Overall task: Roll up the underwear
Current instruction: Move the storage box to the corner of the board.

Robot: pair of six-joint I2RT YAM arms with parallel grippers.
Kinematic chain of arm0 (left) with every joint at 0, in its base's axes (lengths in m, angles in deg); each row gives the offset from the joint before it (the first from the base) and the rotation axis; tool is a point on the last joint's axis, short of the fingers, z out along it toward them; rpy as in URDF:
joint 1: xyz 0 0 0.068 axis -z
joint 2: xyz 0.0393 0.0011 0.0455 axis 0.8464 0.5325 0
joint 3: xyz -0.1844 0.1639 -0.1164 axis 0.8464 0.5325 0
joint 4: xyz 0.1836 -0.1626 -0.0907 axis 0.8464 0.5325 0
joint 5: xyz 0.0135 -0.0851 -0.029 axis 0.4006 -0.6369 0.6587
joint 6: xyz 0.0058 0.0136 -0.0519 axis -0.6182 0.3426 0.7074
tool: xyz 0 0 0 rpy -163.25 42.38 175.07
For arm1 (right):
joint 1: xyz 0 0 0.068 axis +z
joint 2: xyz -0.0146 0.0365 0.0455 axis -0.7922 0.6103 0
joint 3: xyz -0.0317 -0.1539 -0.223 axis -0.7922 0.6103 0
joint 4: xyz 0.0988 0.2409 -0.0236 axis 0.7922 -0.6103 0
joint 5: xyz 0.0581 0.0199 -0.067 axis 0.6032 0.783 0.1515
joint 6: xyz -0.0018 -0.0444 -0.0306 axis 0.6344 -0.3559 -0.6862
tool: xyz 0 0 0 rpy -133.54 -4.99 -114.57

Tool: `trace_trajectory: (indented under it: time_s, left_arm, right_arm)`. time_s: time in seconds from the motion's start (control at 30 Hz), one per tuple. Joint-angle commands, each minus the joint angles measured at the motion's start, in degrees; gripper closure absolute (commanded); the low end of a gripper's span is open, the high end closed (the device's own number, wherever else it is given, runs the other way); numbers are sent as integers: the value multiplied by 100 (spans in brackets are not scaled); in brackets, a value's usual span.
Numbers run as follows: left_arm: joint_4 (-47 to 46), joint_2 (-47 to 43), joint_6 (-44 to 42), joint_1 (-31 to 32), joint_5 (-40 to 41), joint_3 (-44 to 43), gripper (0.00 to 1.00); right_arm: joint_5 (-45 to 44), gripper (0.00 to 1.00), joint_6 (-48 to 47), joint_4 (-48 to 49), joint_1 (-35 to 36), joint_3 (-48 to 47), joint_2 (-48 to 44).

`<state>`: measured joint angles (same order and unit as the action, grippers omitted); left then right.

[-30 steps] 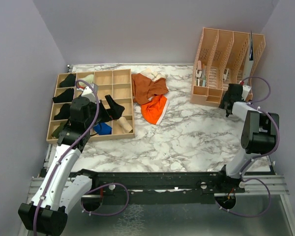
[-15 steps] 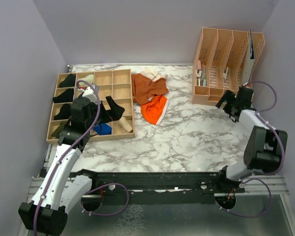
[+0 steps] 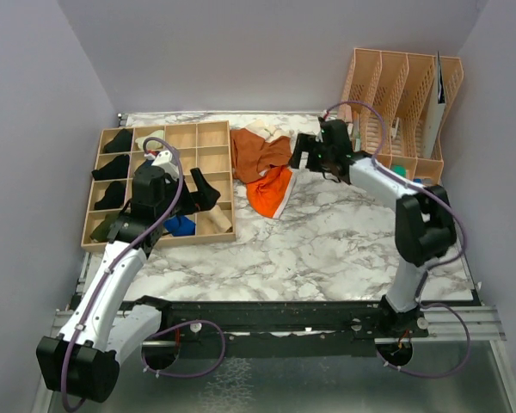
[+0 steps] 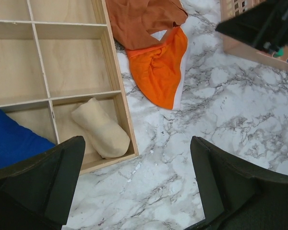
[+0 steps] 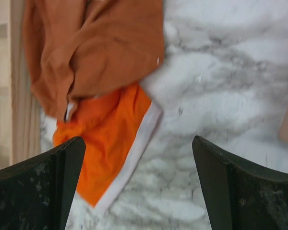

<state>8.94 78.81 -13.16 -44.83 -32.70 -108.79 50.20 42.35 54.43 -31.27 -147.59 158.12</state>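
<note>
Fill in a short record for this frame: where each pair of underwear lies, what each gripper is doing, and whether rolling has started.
rust-brown briefs: crumpled, unrolled, on the marble table beside the wooden divider tray
orange briefs: unrolled, far edge under the rust-brown pair
left gripper: jaws open, empty, above the tray's near right corner
right gripper: jaws open, empty, at the right side of the briefs
rolling: not yet begun

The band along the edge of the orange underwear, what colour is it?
White. The band edges the orange underwear; the right wrist view shows it best.
</note>
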Motion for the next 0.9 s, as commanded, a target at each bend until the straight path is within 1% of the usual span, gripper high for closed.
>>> trace_trajectory:
  time_s: [0.0,0.1,0.17,0.23,0.33,0.4,0.5,0.67,0.73,0.8,0.87]
  left_arm:
    - [52,-166,-31,21,-215,-171,1]
    - [44,-251,-83,27,-324,-182,1]
    - [-1,-269,-214,28,-552,-214,1]
    - [-106,-257,-366,28,-892,-228,1]
    - [-188,-47,-552,32,-1523,-252,1]
    - [-216,180,-606,108,-1721,-220,1]
    - [-243,506,-625,437,-1529,-169,1]
    - [-376,986,-521,1384,-705,-145,1]
    - [-460,1135,-414,1591,-457,-80,1]
    - [-689,1253,-281,1721,-378,76,1]
    - [-994,1443,-111,1858,-356,241,2]
  right_arm:
    - [-1379,1,-274,-1285,-29,-1727,1406]
    - [-2291,0,-434,-1646,-69,-2462,2087]
    - [-2561,0,-428,-1930,-187,-2674,2375]
    - [-2617,0,-446,-1927,-345,-2626,2461]
    - [-2463,0,-510,-1712,-560,-2386,2348]
    - [-2382,0,-541,-1708,-654,-2314,2297]
    - [-2343,0,-624,-1735,-702,-2227,2217]
    - [-2448,0,-634,-1798,-732,-2073,2036]
    - [-1983,0,-674,-1809,-733,-2002,1860]
    - [-963,0,-725,-1505,-724,-1706,1542]
    - [-130,0,-564,-1095,-688,-1263,1152]
